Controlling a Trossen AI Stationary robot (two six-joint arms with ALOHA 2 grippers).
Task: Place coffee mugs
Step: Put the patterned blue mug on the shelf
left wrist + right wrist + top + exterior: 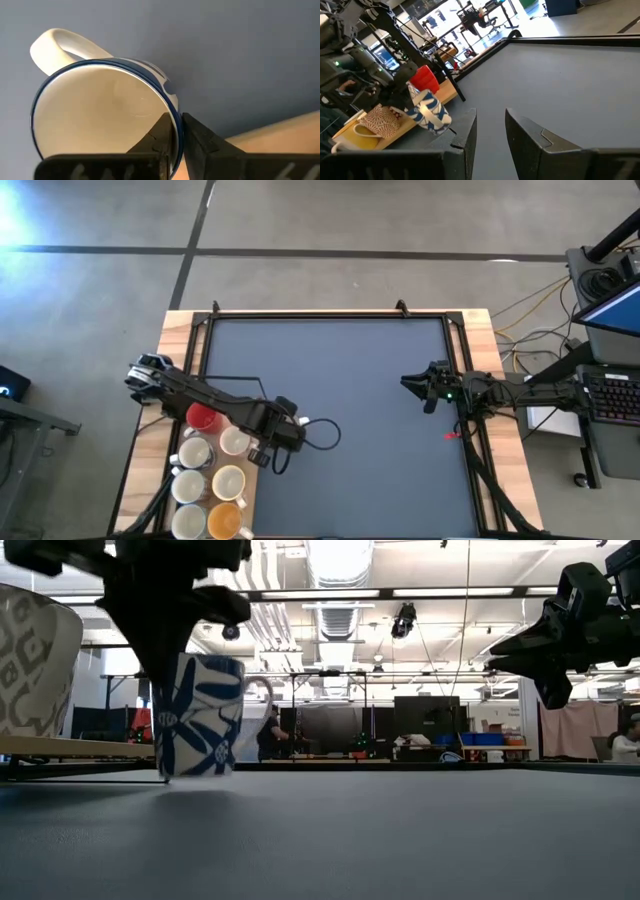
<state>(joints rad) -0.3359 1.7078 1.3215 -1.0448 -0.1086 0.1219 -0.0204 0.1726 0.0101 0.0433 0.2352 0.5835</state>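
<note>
A white mug with a blue pattern (200, 715) hangs over the near left of the dark mat (350, 380), and my left gripper (177, 122) is shut on it from above. In the high view the gripper (276, 448) hides most of it. The mug's base is lifted off the mat, slightly tilted. Other coffee mugs stand on the wooden strip at the left: a red one (203, 417), several white ones (228, 480) and an orange one (225, 520). My right gripper (490, 135) waits open above the mat's right side (415, 385). My left gripper pinches the mug's wall at the rim (172, 107), on the side opposite the handle (65, 42). One finger (155, 137) is inside the mug and the other finger (205, 140) is outside. The fingers point down from above.
The row of mugs on the wooden strip (160, 470) stands close beside the held mug. A black cable loop (322, 435) sticks out from my left gripper, above the mat. A black frame (330, 313) borders the mat. The mat's middle and far part lie bare.
</note>
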